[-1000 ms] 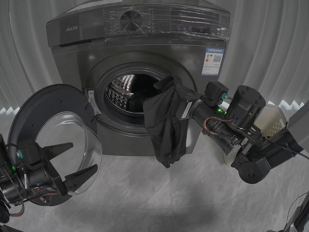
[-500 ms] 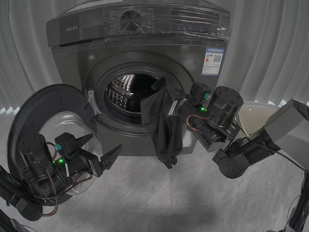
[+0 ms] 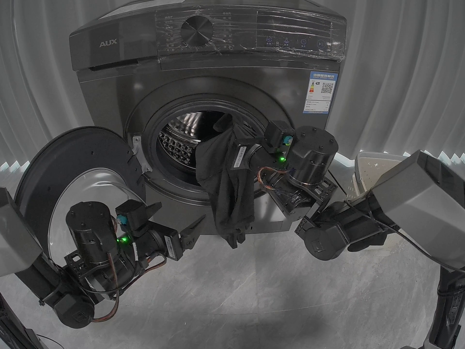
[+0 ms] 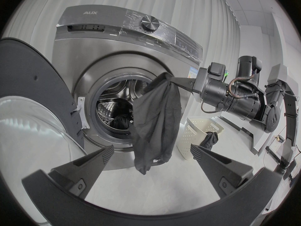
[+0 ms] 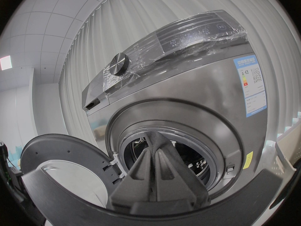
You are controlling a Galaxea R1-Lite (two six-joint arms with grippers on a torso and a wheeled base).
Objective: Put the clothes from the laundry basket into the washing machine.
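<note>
- One dark garment [image 3: 225, 180], pinched at its top between the closed fingers of the right gripper [image 5: 154, 153]. It hangs across the drum opening [image 3: 186, 136], upper part at the mouth, lower part trailing down outside the machine
- One washing machine [image 3: 208, 69], front-loading, its door [image 3: 72, 170] swung wide open on the robot's left
- One dark lump [image 4: 120, 122] low inside the drum, seemingly cloth; taken as a share of the load already in
- One laundry basket [image 4: 198, 131], pale and perforated, on the floor beside the machine on the right arm's side. One further dark piece [image 4: 210, 140] is draped over its rim, so at least that item remains to be fetched
- One left gripper [image 3: 174, 219], fingers spread wide and holding nothing, low in front of the open door, near the garment's hem without touching it
- Status, by judgement: task about midway. The held garment is at the threshold, not yet pushed inside or let go, and another trip to the basket is expected
- Obstructions: the ring of the opening, where the trailing cloth could catch or drape; the open door close to the left arm; the left gripper near the hanging hem
- Surroundings: pale pleated curtain [image 3: 397, 49] behind, grey floor [image 3: 252, 287], clear film [image 3: 252, 30] over the control panel
</note>
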